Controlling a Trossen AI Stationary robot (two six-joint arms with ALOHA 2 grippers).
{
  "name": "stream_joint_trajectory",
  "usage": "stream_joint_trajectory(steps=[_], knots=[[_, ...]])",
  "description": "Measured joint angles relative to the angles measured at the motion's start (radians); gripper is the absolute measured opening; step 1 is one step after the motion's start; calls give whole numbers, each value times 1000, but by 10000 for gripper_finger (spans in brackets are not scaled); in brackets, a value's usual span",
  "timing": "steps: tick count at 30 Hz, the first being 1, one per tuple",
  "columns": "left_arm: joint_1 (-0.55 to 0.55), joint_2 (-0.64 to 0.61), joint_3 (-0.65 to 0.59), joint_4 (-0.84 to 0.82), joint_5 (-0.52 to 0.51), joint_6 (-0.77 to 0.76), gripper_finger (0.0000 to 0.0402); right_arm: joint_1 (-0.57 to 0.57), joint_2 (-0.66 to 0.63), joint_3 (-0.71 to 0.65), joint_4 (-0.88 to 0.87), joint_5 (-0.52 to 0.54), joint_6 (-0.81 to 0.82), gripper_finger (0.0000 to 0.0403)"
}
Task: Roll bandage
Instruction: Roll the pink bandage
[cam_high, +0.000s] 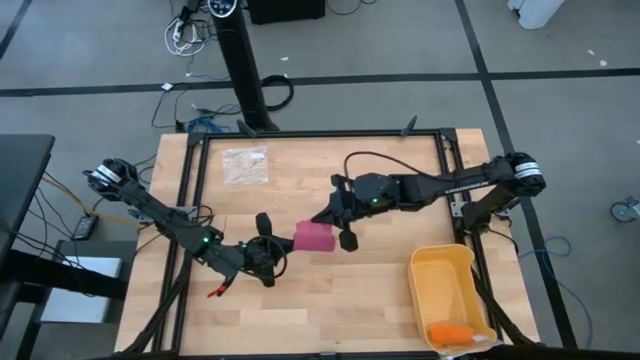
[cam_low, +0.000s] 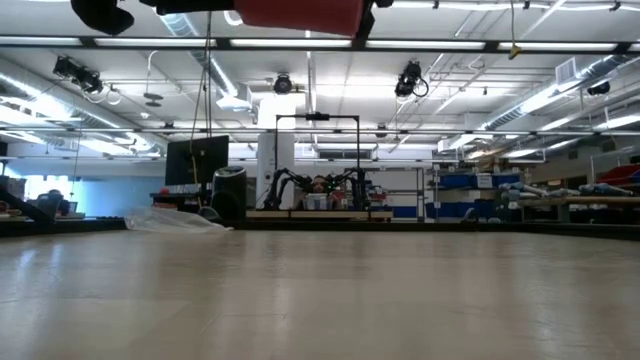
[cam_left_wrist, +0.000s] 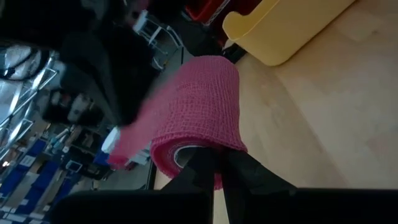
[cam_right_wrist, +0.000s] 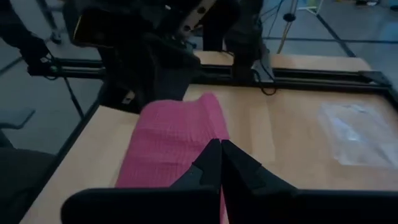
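The pink bandage (cam_high: 313, 237) is held between my two grippers above the middle of the table. In the left wrist view it is a short roll (cam_left_wrist: 202, 109) with a flat tail (cam_left_wrist: 134, 134) leading away to the other arm. In the right wrist view it is a flat band (cam_right_wrist: 171, 143). In the low view it shows at the top edge (cam_low: 300, 12), clear of the table. My left gripper (cam_high: 280, 248) is shut at the roll's left end. My right gripper (cam_high: 333, 226) is shut at the bandage's right side. My left gripper pinches the rim of the roll's near end (cam_left_wrist: 208, 155) between its two fingers, coming level from the table's left. The roll lies along the fingers and is lifted clear of the table. My right gripper pinches the flat band's edge (cam_right_wrist: 208, 140) between its two fingers, coming from the table's right and slanting down. The band stretches away from the fingers toward the left arm, clear of the table.
A clear plastic bag (cam_high: 245, 165) lies at the far left of the table. A yellow bin (cam_high: 440, 275) stands at the near right corner with a small orange object (cam_high: 450, 332) in it. A small red thing (cam_high: 217, 291) is attached to the left arm.
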Motion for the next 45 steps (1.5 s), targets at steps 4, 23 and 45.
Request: stream_joint_trajectory(steps=[4,23,45], knots=[[0,0,0,16,2,7,16,9,24,-1,-5,-23,20,7],[-1,1,0,75,12,75,16,70,26,0,-74,65,63,111],[33,134,0,-7,-298,597,16,72,-15,0,-28,304,30,16]])
